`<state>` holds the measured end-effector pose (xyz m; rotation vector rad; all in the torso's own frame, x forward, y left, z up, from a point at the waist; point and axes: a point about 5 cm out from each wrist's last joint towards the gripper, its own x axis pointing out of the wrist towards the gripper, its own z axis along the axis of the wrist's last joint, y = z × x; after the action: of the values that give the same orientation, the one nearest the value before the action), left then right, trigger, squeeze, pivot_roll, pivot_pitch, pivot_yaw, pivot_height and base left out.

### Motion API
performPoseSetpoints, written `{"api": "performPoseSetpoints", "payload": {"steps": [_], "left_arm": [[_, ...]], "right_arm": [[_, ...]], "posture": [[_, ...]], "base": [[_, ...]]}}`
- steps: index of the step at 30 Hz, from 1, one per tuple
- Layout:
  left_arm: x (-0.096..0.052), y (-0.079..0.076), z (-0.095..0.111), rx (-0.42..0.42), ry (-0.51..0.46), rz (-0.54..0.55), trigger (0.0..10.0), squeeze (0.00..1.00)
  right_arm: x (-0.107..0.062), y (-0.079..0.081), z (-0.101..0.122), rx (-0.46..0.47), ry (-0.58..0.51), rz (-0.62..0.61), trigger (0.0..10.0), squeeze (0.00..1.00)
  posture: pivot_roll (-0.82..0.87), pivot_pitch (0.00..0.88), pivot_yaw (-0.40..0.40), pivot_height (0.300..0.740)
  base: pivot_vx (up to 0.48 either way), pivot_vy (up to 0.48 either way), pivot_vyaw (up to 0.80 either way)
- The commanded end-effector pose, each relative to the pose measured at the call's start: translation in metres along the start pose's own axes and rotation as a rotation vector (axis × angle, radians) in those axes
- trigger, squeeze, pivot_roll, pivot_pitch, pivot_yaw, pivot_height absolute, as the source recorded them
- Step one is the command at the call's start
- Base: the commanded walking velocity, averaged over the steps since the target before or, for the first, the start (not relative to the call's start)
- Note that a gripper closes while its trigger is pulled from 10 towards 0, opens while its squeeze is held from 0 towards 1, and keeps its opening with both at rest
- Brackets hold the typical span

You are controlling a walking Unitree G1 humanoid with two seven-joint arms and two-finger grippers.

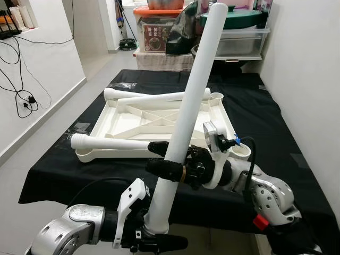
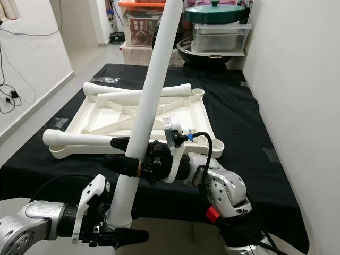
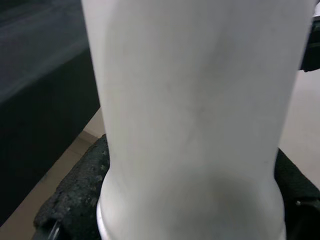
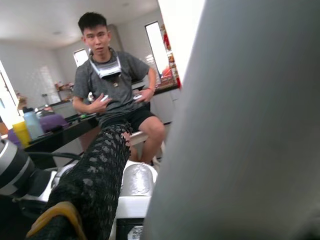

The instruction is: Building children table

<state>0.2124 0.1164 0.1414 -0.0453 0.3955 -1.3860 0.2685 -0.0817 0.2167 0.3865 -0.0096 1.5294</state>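
While both claws grasp the long white plastic table leg [image 1: 186, 106] slanting up the frame's centre, left claw [image 1: 151, 241] low, right claw [image 1: 164, 159] midway, steer its flared foot squarely into the corner socket [image 1: 241, 151] of the upturned white tabletop [image 1: 119, 119] on the black-draped surface [image 1: 276, 122].

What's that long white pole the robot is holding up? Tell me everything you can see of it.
The white pole is a smooth, round table leg that looks like plastic, plain along its length and flared into a collar at its lower end. It leans, top tilted away and to the right, in front of the upturned white tabletop on the black-covered table. The left claw grips its flared base; the right claw clamps around it partway up.
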Motion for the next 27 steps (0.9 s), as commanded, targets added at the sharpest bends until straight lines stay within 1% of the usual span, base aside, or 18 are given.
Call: {"api": "performPoseSetpoints", "payload": {"steps": [1, 4, 8, 12, 13, 15, 16, 24, 27], "left_arm": [[0.0, -0.002, 0.001, 0.024, 0.023, -0.022, 10.0, 0.0], [0.0, -0.003, 0.0, 0.023, 0.026, -0.025, 10.0, 0.0], [0.0, -0.005, -0.003, 0.03, 0.047, -0.041, 10.0, 0.0], [0.001, -0.006, -0.006, 0.042, 0.065, -0.051, 10.0, 0.0], [0.001, -0.007, -0.007, 0.04, 0.065, -0.052, 10.0, 0.0], [0.001, -0.007, -0.007, 0.037, 0.064, -0.052, 10.0, 0.0], [0.001, -0.007, -0.007, 0.036, 0.063, -0.052, 10.0, 0.0], [-0.001, -0.004, -0.008, 0.037, 0.065, -0.046, 10.0, 0.0], [-0.003, 0.001, -0.01, 0.058, 0.099, -0.015, 10.0, 0.0]], "right_arm": [[0.006, 0.005, 0.0, 0.013, -0.002, 0.038, 10.0, 0.0], [0.006, 0.006, -0.001, 0.016, -0.004, 0.041, 10.0, 0.0], [0.009, 0.009, -0.005, 0.054, 0.011, 0.063, 10.0, 0.0], [0.011, 0.011, -0.008, 0.07, 0.016, 0.069, 10.0, 0.0], [0.011, 0.011, -0.009, 0.076, 0.015, 0.066, 4.7, 0.0], [0.012, 0.011, -0.009, 0.08, 0.013, 0.065, 4.7, 0.0], [0.012, 0.011, -0.009, 0.088, 0.014, 0.064, 0.0, 0.0], [0.011, 0.012, -0.01, 0.1, 0.02, 0.061, 0.0, 0.0], [0.01, 0.011, -0.009, 0.099, 0.016, 0.055, 0.0, 0.0]], "posture": [[0.04, 0.0, 0.019, 0.74], [0.04, 0.0, 0.019, 0.74], [0.04, 0.0, 0.019, 0.74], [0.04, 0.0, 0.021, 0.74], [0.04, 0.0, 0.02, 0.74], [0.04, 0.0, 0.02, 0.74], [0.04, 0.0, 0.02, 0.74], [0.04, 0.001, 0.02, 0.74], [0.04, 0.0, 0.02, 0.74]], "base": [[0.0, 0.0, 0.0], [0.0, 0.0, 0.0], [0.0, 0.0, 0.0], [0.0, 0.0, 0.0], [0.0, 0.0, 0.0], [0.0, 0.0, 0.0], [0.0, 0.0, 0.0], [0.0, 0.0, 0.0], [0.0, 0.0, 0.0]]}}
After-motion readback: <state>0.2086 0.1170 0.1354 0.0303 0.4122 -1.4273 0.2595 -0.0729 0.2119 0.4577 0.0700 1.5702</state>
